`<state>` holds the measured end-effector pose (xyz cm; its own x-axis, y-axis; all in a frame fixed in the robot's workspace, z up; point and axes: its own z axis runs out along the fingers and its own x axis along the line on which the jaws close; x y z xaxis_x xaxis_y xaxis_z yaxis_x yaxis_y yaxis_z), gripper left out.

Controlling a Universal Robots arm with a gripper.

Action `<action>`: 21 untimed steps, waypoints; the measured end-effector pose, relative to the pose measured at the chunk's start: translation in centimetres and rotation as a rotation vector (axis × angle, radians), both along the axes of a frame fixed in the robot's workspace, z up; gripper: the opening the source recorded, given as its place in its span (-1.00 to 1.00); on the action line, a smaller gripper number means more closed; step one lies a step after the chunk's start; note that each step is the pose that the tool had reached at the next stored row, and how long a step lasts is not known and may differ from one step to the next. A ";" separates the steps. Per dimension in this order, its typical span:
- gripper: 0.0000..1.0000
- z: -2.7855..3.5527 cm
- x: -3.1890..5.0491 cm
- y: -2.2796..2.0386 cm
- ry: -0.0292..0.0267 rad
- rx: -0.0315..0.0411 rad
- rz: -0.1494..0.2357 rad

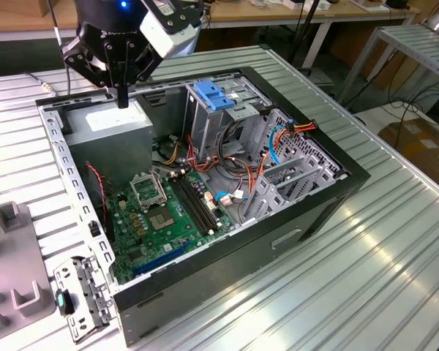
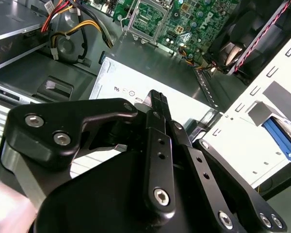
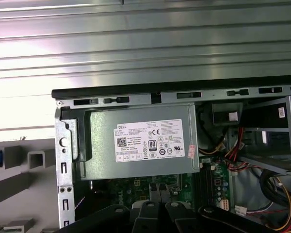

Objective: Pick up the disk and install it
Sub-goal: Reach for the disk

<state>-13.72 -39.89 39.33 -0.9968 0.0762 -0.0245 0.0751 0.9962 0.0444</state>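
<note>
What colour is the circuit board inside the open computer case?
Green; the circuit board shows best in the exterior view.

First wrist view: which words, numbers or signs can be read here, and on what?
White sticker on the grey power supply box: "DELL", "80 PLUS", a code square, round marks; the fine print is too small to quote reliably.
Small white tag in the drive bay: too small to read.
Motherboard: "DELL".

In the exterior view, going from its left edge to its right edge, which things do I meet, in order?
Grey moulded plastic stand → small silver metal bracket with a green part → green circuit board → grey perforated metal cage → brown cardboard on the floor.
</note>
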 end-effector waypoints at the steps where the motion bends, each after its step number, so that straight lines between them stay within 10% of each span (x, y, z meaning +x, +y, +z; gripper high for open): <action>1: -0.79 0.00 -0.03 0.00 0.0000 -0.0001 0.000; 21: -0.79 0.00 -1.54 0.00 0.0000 0.0000 0.000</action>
<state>-15.27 -39.89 39.33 -0.9968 0.0762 -0.0245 0.0751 0.9962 0.0443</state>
